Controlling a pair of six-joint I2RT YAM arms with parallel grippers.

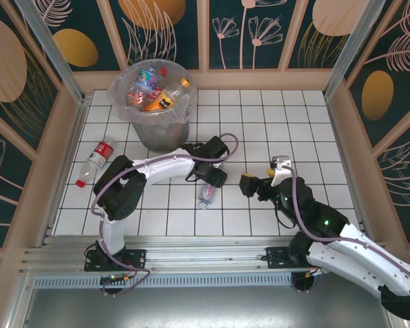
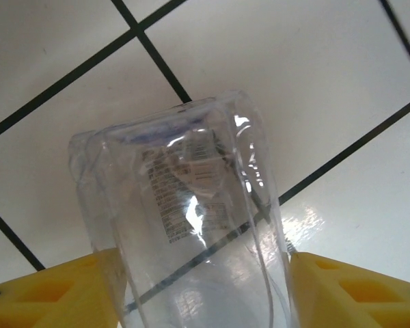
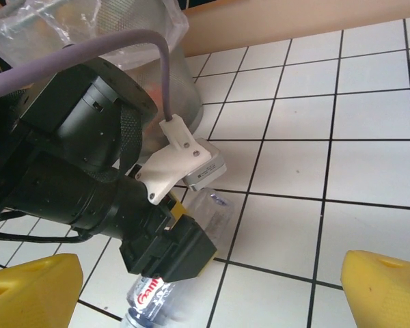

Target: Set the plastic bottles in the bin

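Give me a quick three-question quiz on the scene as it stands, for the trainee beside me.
1. Multiple choice: what sits between the fingers of the left gripper? A) a clear bottle lying on the tiles B) a loose cable C) a cap on its own
2. True or false: the right gripper is shut on a bottle.
3. Count: how many bottles lie on the tiles outside the bin?

Key
1. A.
2. False: its jaws stand wide open and hold nothing.
3. Two: the clear bottle and a red-labelled bottle near the left wall.
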